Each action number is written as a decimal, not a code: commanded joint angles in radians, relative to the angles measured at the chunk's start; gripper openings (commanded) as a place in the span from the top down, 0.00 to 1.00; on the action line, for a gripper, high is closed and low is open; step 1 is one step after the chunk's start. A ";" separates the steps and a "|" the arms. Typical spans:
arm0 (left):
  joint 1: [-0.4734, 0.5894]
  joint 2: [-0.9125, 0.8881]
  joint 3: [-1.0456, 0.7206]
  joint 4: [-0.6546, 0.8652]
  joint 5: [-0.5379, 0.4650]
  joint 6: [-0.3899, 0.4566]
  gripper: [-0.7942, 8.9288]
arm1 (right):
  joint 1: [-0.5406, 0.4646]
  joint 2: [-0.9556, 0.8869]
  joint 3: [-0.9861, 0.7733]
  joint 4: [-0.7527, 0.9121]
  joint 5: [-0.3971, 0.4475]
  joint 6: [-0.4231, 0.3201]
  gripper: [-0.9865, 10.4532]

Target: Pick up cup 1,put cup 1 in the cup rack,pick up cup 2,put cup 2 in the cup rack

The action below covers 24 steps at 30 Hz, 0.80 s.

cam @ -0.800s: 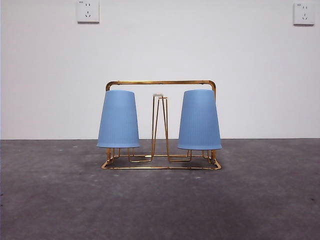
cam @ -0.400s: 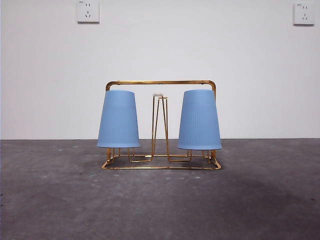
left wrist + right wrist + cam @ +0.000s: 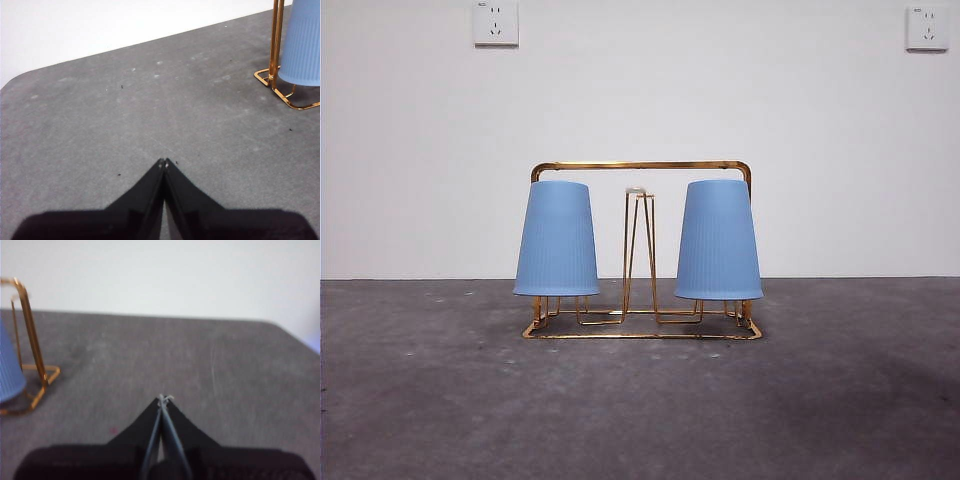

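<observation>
Closed left gripper (image 3: 163, 162) over table (image 3: 125, 110), beside cup rack (image 3: 275, 50).

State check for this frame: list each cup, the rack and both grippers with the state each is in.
Left blue cup: upside down on a rack peg.
Right blue cup: upside down on a rack peg.
Cup rack: upright on the table, middle peg bare.
Left gripper: shut, holding nothing.
Right gripper: shut, holding nothing.

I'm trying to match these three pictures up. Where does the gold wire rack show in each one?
Front view: the cup rack stands centred, holding two blue cups.
Left wrist view: its corner at one edge.
Right wrist view: its corner at one edge.
Shared landmark: the grey table.
</observation>
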 commanded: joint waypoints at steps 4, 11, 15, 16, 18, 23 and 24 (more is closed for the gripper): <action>0.004 0.010 -0.008 0.006 0.005 -0.007 0.92 | -0.027 -0.003 -0.014 -0.067 0.002 0.037 0.91; 0.004 0.013 -0.008 0.006 0.005 -0.007 0.92 | -0.034 -0.002 -0.014 -0.067 0.000 0.038 0.91; 0.004 0.013 -0.008 0.006 0.005 -0.007 0.92 | -0.034 -0.001 -0.014 -0.067 0.000 0.038 0.91; 0.004 0.013 -0.008 0.006 0.005 -0.007 0.92 | -0.034 -0.002 -0.014 -0.067 0.000 0.038 0.91; 0.004 0.013 -0.008 0.006 0.005 -0.007 0.92 | -0.034 -0.002 -0.014 -0.067 0.001 0.038 0.91; 0.004 0.013 -0.008 0.006 0.005 -0.007 0.92 | -0.034 -0.002 -0.014 -0.067 0.001 0.037 0.91; 0.004 0.013 -0.008 0.006 0.005 -0.007 0.92 | -0.034 -0.002 -0.014 -0.067 0.000 0.038 0.91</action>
